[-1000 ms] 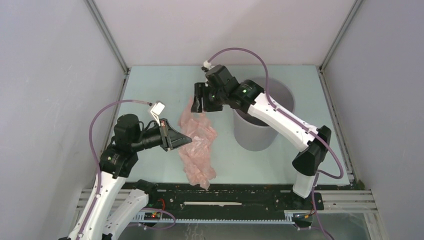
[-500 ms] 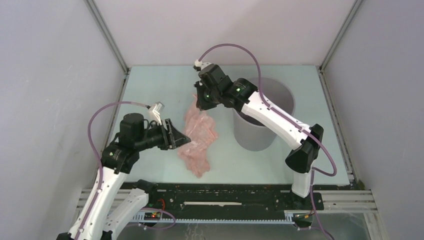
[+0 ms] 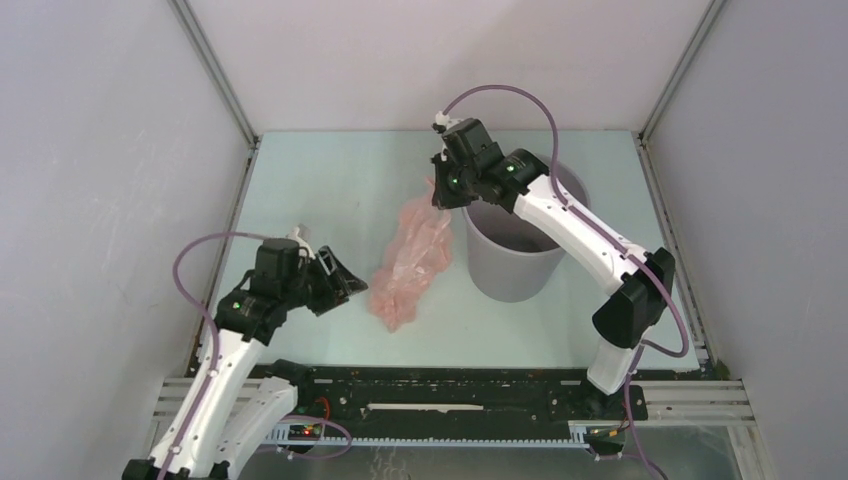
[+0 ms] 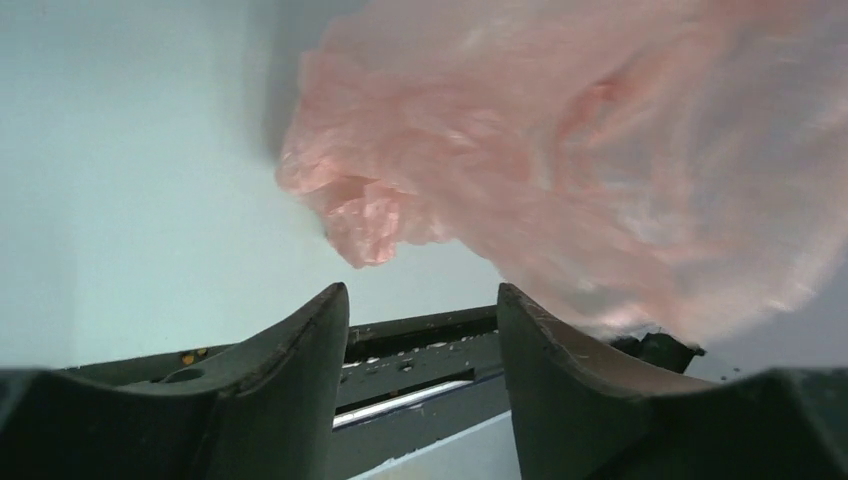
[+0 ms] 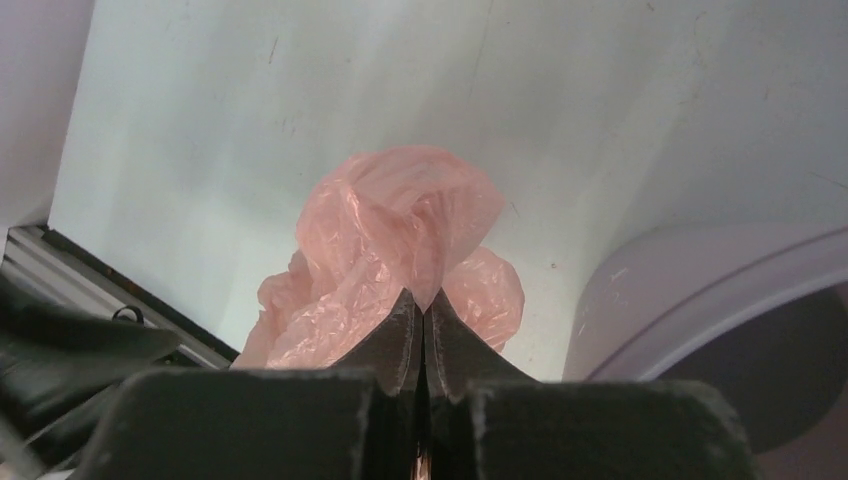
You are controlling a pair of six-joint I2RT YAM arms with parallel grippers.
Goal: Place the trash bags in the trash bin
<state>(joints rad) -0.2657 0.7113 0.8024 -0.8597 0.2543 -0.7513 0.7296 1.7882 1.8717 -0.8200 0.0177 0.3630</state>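
Observation:
The pale-pink trash bag [image 3: 412, 262] hangs stretched from my right gripper [image 3: 441, 194], which is shut on its top end just left of the trash bin [image 3: 512, 265], a grey round bucket. The bag's lower end trails down toward the table's front. In the right wrist view the film [image 5: 400, 235] bunches ahead of my pinched fingertips [image 5: 423, 305], with the bin rim [image 5: 700, 300] at the right. My left gripper [image 3: 345, 283] stands open, a short way left of the bag's lower end. The left wrist view shows the bag [image 4: 600, 160] beyond empty fingers [image 4: 300, 370].
Grey enclosure walls surround the pale-green table [image 3: 320, 190]. A black rail [image 3: 450, 385] runs along the front edge, between the arm bases.
My right gripper closed on the bag's top and carried it right toward the bin. My left gripper let go of the bag, opened and drew back left and down.

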